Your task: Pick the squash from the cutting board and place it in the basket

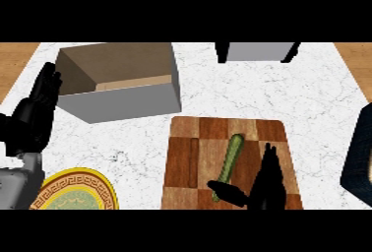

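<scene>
A long thin green squash [230,161] lies on the wooden cutting board [187,157], running from the board's middle down toward its front. My right hand [263,189] rests over the board's lower right, fingers straight and pointing up beside the squash, thumb spread toward the squash's lower end; it is open and holds nothing. The basket [120,101], a grey open box with a brown inside, stands at the upper left of the counter. My left hand [35,115] is at the left edge beside the basket, fingers up and open.
A yellow patterned plate [76,197] sits at the lower left. A dark blue object [359,157] shows at the right edge. A grey block with black sides [258,51] stands at the top. White marble counter lies between basket and board.
</scene>
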